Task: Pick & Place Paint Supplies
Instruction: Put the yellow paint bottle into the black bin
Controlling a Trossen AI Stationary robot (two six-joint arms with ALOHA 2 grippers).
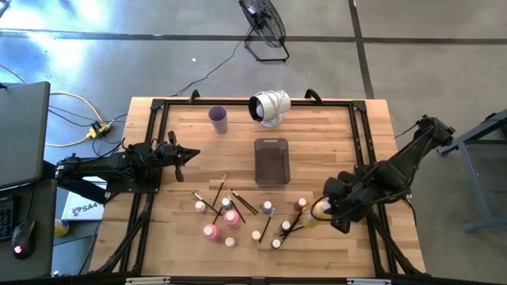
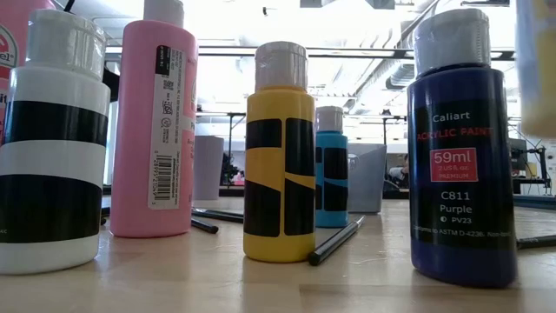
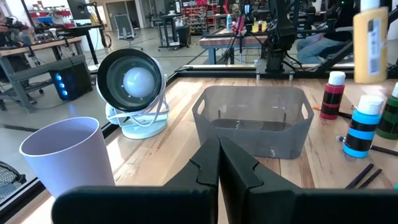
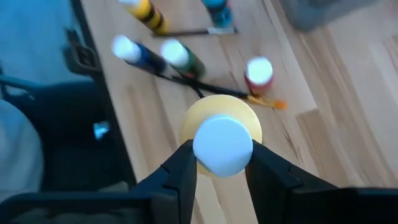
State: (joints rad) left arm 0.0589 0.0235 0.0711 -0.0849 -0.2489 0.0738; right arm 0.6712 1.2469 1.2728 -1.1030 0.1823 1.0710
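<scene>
So far, almost nothing was put away: the tray (image 1: 272, 161) looked empty. The right end effector (image 4: 221, 163) gripped a yellow bottle (image 4: 222, 129) at the worktop's (image 1: 333, 134) near right. Other bottles (image 1: 210, 231) and brushes (image 1: 219, 188) lay near. The left end effector (image 3: 219, 163) waited closed at the left.

A light wooden desk (image 1: 333, 131) carries a lilac cup (image 1: 219, 119), a small white lamp (image 1: 270, 108) and a clear grey tray (image 1: 272, 161), all beyond the right end effector (image 1: 321, 209). Paint bottles (image 1: 210, 231) and paintbrushes (image 1: 219, 188) lie scattered beside it.
</scene>
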